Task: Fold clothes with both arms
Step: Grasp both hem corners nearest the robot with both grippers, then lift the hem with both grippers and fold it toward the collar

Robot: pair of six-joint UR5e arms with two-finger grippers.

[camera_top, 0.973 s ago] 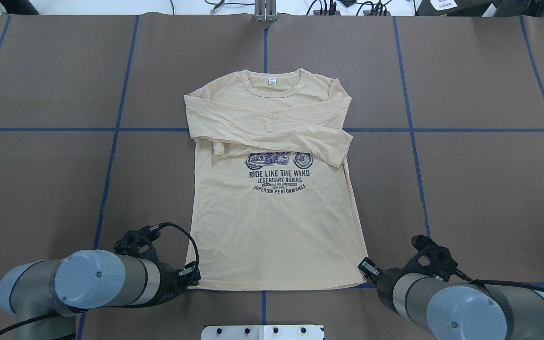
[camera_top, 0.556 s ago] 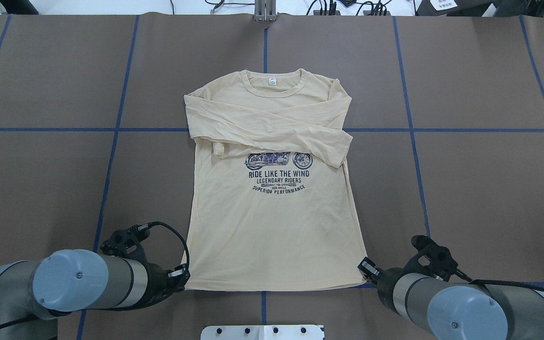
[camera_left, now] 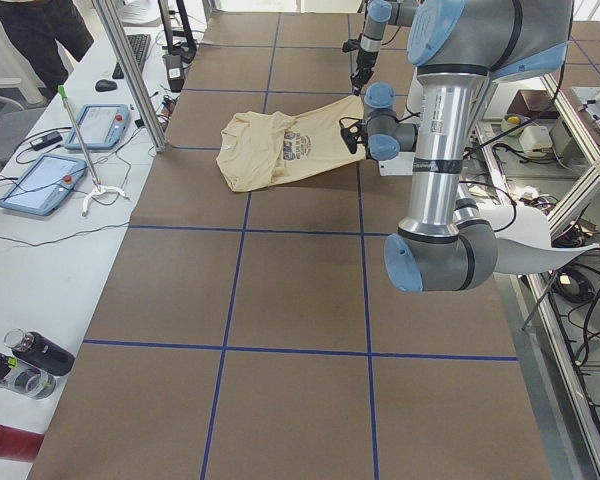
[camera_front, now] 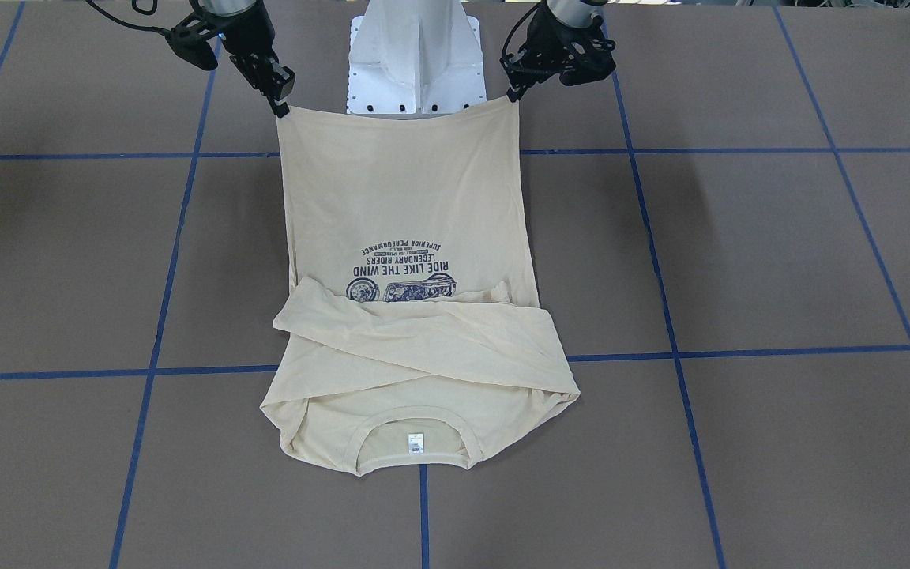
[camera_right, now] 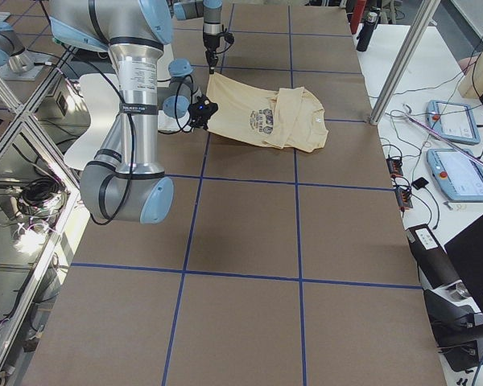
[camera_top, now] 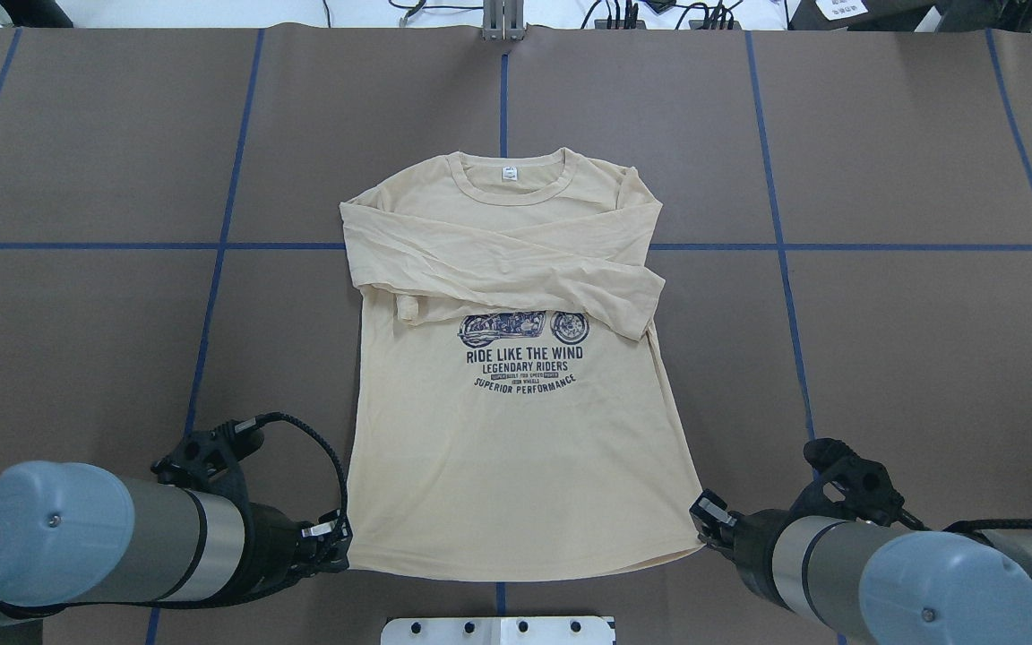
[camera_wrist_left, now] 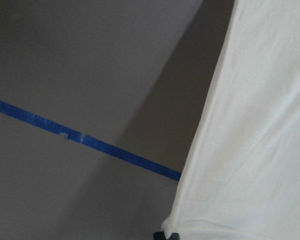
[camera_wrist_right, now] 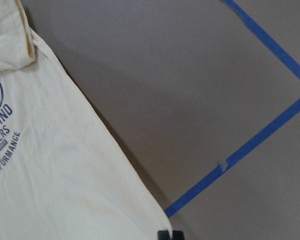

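Cream long-sleeved shirt (camera_top: 516, 466) sits mid-worktop (camera_top: 910, 358), front side up. The collar is at the far end and the hem at the near end by the robot. Both sleeves (camera_top: 498, 269) are folded across the chest and cross each other. They cover the top edge of the navy motorcycle print (camera_top: 523, 354). White neck label (camera_top: 510, 174) shows inside the collar.

Left fingers (camera_top: 335, 539) are clamped on the near-left hem corner. Right fingers (camera_top: 706, 516) are clamped on the near-right hem corner. In the front-facing view the hem runs as a taut edge between the two grips, left fingers (camera_front: 513, 94) on that view's right and right fingers (camera_front: 282, 109) on its left. The side views show the hem end raised off the worktop while the collar end and sleeves lie flat on it.

Left wrist view: the shirt edge comes down to a dark fingertip at the bottom of the frame, with the cloth shadow on the worktop beside it. Right wrist view: same, corner pinched at bottom centre, part of the print lettering visible at left.

Blue tape lines (camera_top: 211, 296) grid the brown worktop. White pedestal (camera_front: 415, 55) stands at the near edge between the left arm (camera_top: 104, 546) and the right arm (camera_top: 892, 573).
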